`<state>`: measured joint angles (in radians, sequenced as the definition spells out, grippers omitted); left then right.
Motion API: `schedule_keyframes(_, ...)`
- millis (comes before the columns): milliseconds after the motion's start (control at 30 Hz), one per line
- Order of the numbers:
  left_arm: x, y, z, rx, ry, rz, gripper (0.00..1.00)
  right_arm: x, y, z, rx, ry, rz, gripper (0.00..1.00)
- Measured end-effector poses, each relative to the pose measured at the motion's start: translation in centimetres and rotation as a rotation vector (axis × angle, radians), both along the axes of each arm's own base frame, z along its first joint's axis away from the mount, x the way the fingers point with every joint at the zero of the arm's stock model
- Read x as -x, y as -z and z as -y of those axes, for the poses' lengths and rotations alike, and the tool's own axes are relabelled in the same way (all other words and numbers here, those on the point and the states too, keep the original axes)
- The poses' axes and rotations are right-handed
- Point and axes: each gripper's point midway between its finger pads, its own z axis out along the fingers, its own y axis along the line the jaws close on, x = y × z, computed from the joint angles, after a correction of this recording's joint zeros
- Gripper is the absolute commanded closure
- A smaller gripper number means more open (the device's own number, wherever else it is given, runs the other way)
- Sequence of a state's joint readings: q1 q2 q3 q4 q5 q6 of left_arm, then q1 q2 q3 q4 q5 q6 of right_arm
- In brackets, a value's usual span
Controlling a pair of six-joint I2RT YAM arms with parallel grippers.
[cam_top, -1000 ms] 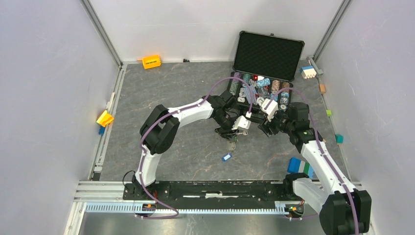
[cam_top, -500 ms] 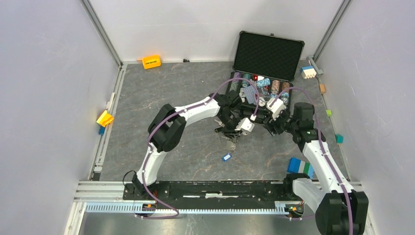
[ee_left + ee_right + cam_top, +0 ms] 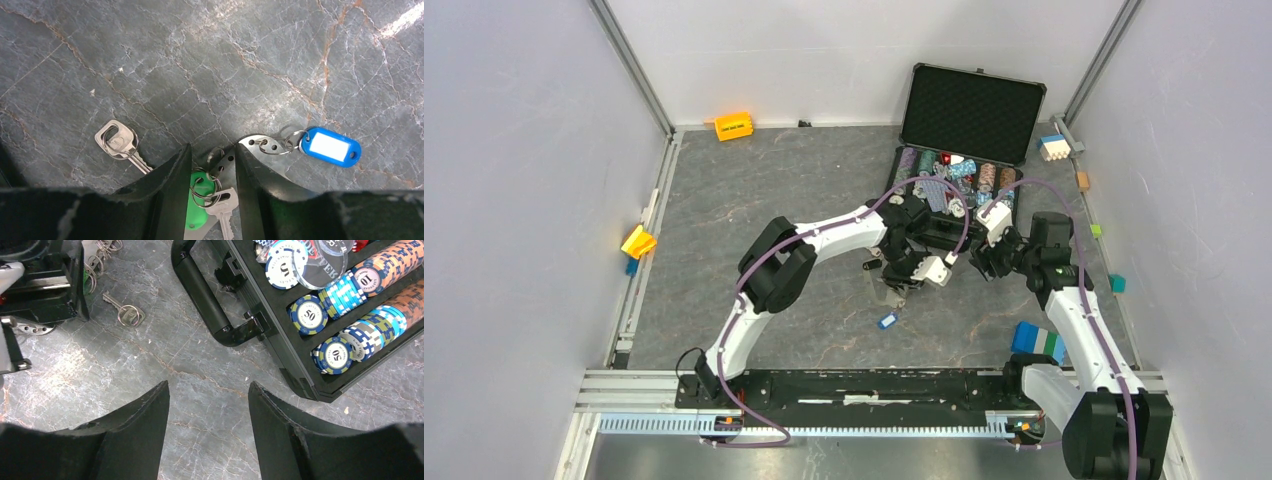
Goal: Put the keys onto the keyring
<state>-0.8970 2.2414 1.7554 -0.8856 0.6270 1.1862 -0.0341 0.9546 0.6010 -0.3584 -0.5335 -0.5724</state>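
Note:
The keyring is a flat silver piece with holes, lying on the grey table. Small rings hold a blue tag, a green tag and one silver key to it. My left gripper stands low over it, jaws narrowly open astride the green tag and ringed key. It also shows in the top view. A loose silver key on its own small ring lies just left of it, also in the right wrist view. My right gripper is open and empty over bare table.
An open black case of poker chips stands behind both grippers, its handle facing them. A blue and green block lies at the right. An orange-yellow block lies by the back wall and another by the left wall.
My left gripper has come down, settling over the keyring. My right gripper has drawn back to the right. The keyring and the blue tag have stayed put.

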Motion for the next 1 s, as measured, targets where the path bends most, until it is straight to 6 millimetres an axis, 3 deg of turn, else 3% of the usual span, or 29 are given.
schedule_keyframes(233,-0.5,0.1,0.1,-0.010,-0.003,0.022,0.63,0.3,0.5,-0.1,-0.005,-0.004,-0.015,0.36)
schedule_keyframes(1000,-0.1,-0.2,-1.2,-0.045,-0.008,0.032,0.74,0.5,0.5,-0.2,-0.021,-0.011,-0.020,0.35)
